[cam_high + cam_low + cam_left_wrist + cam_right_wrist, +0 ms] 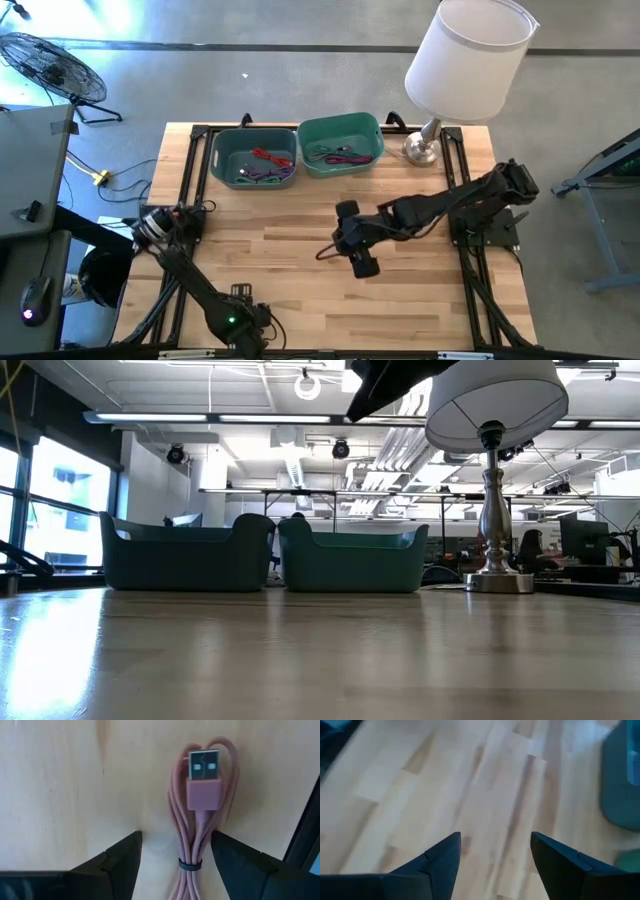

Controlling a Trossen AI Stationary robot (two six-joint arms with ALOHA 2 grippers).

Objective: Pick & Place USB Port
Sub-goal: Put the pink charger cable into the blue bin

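Observation:
A pink USB cable (192,845), coiled and bound by a black tie (190,865), lies flat on the wooden table, its metal plug (204,766) pointing away from my wrist. My left gripper (175,837), at the table's near left (240,322), points down over the cable. It is open, with one finger on either side of the bundle and not touching it. In the high view the gripper hides the cable. My right gripper (495,840) hangs open above the table's middle (355,255) with nothing between its fingers.
Two teal bins (253,157) (340,145) holding coloured cables stand side by side at the far edge. A white-shaded lamp (468,60) stands at the far right. A black frame rail (305,835) runs close beside the cable. Bare wood (300,230) lies between the arms.

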